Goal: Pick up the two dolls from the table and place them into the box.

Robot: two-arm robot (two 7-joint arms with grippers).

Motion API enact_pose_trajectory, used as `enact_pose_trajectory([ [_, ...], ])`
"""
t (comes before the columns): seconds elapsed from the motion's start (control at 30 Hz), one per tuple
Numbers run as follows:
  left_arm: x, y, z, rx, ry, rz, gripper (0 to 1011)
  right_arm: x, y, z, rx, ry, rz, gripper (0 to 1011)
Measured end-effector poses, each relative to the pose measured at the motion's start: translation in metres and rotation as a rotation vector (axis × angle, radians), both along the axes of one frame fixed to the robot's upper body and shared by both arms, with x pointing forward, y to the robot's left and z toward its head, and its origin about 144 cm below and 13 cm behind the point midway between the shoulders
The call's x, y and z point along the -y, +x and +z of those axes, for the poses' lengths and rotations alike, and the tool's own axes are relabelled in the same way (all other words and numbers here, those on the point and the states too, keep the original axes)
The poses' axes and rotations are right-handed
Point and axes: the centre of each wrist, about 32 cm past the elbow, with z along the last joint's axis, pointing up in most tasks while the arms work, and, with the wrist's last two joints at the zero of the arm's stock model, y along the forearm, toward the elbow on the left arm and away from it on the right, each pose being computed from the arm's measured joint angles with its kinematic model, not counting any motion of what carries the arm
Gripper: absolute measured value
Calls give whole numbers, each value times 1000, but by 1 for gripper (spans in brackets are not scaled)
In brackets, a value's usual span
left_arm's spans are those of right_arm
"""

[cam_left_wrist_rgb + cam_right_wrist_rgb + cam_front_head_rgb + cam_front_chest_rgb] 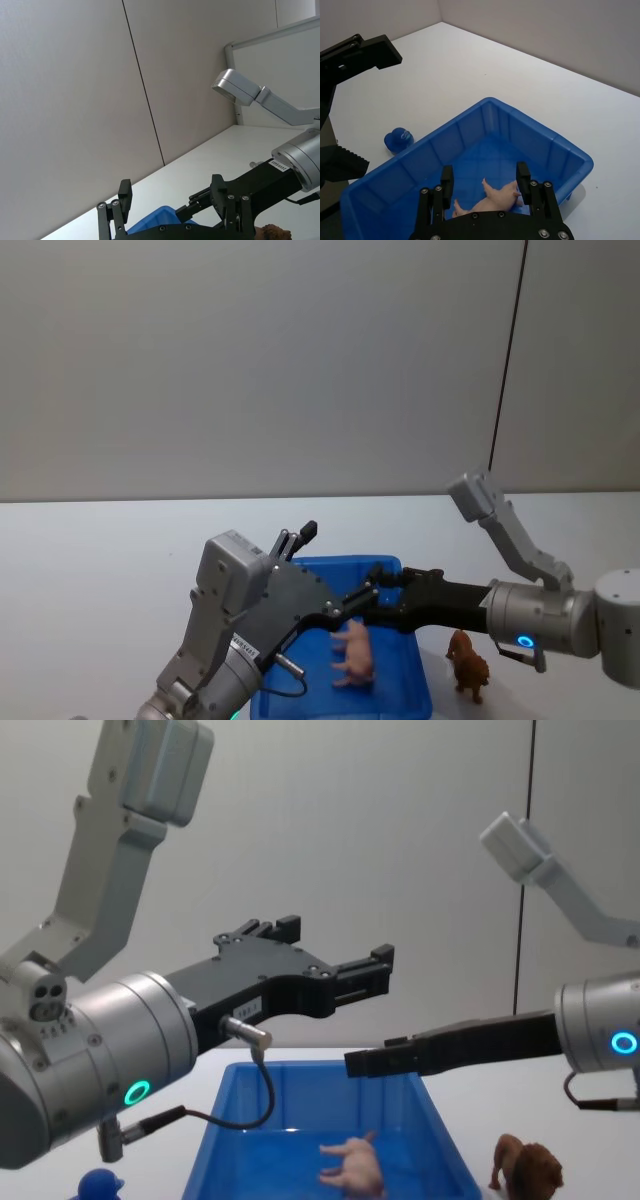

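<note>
- Lying on its side on the floor of the box, the pig had its legs stuck out sideways. In the head view its long axis ran roughly away from us. We could not tell which end was the head.
- We saw the lion standing upright on the table, outside the box and just beside its right wall. Its long axis also ran roughly away from us, a little slanted.
- Our right gripper reached in from the right and hung over the box, above the pig. Its jaws were spread and held nothing, and the pig lay below the gap, clear of both fingers.
- Our left gripper hung over the box's left part, pointing to the right across it. Its jaws were spread wide and empty.
- From the side, the chest view gave us the heights: the left gripper was the higher one, the right one was lower, and both were well above the pig.
- The right wrist view looked down into the box and gave us the pig's splayed legs.
- We also noted a small blue figure on the table just outside the box. The chest view placed it to the box's left.
</note>
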Motion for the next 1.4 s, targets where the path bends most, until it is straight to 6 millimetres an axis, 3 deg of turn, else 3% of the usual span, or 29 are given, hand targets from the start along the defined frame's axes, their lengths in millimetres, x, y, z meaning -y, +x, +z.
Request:
enact_pose_trajectory([
  [0.27, 0, 0, 0, 0, 0, 0, 1002, 3, -2, -1, 32, -18, -18, 949],
  [0.37, 0, 0, 0, 0, 0, 0, 1002, 10, -6, -2, 50, -28, -46, 1001],
  [0.97, 0, 0, 0, 0, 0, 0, 1002, 51, -50, -9, 63, -62, -162, 1001],
  [1.4, 0, 0, 0, 0, 0, 0, 1002, 65, -68, -16, 29, -98, -190, 1001],
])
